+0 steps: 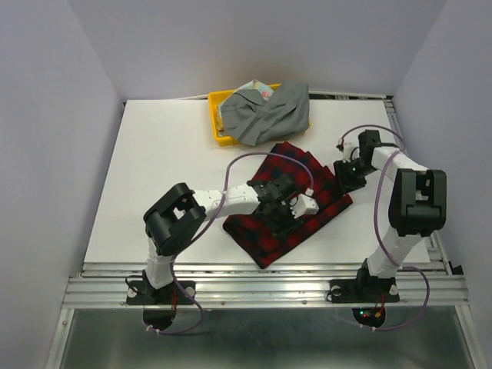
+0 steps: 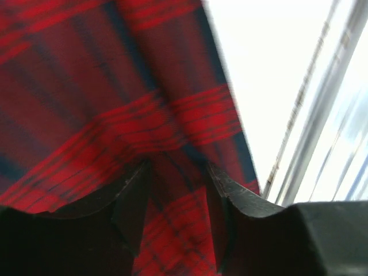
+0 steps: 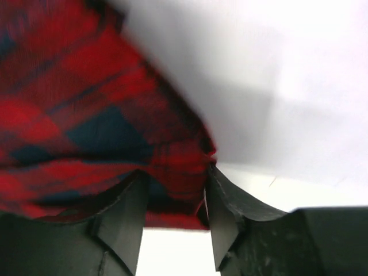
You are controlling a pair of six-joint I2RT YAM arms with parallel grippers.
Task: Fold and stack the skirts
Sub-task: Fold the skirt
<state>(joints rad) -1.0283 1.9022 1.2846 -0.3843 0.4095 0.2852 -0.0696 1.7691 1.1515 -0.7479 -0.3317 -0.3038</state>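
Left gripper (image 2: 175,178) mid plaid skirt (image 1: 261,240), right gripper (image 3: 172,185) at right edge; jaws straddle cloth, grip unclear.

robot lab: boxed-in test bench
white table (image 1: 154,192) w/ plain pale walls (image 1: 46,115) on 3 sides; aluminium rail (image 1: 261,286) along near edge w/ 2 robot arms bolted on, left arm (image 1: 173,223) & right arm (image 1: 411,204); purple cables (image 1: 376,219) loop off them; small lit leds (image 1: 361,311) at the bases. bare, uniform surfaces, seen from a fixed cam above + cams on both wrists.
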